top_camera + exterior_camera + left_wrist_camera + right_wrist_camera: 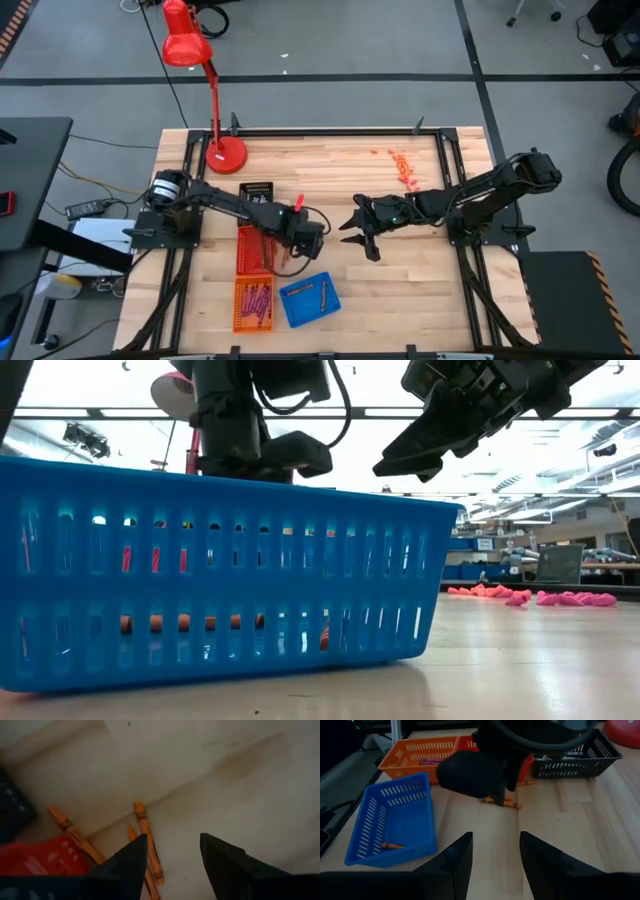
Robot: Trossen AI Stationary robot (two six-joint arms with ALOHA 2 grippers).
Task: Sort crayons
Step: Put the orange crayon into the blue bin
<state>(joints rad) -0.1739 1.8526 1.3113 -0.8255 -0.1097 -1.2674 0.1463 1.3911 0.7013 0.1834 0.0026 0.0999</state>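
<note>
— Where is the left gripper (288, 252) at this moment?

— It hangs low over the table (420, 290), a little toward the front edge from the middle, just beside the red basket (254, 250). Its two fingers (131, 862) are spread apart and nothing is between them.

— And the crayons, where do they lie compared to it?

— Three brown-orange crayons (146, 840) lie on the bare wood directly under this gripper. In the left wrist view one is next to the tip of one finger, a second is partly hidden behind the same finger, and the third lies a bit to the side, near the corner of the red basket. I cannot tell if the finger touches any of them.

— Are there crayons in other places?

— Yes. The blue basket (309, 299) near the front edge holds one brown-orange crayon (392, 846) at least. The orange basket (252, 305) beside it holds pink crayons (256, 299). The red basket also has crayons inside, but their colour is difficult to see. The black basket (580, 755) stands behind the red one, toward the far edge.

— What about the right gripper (362, 236)?

— It is above the middle of the table, well apart from the crayons on the wood, and it points toward the left arm. Its fingers are also partly open and hold nothing.

— Anything else on the table?

— A red lamp (208, 80) stands at the far left corner, and small pink and orange bits (402, 168) are scattered near the far edge, on the right side.
</note>
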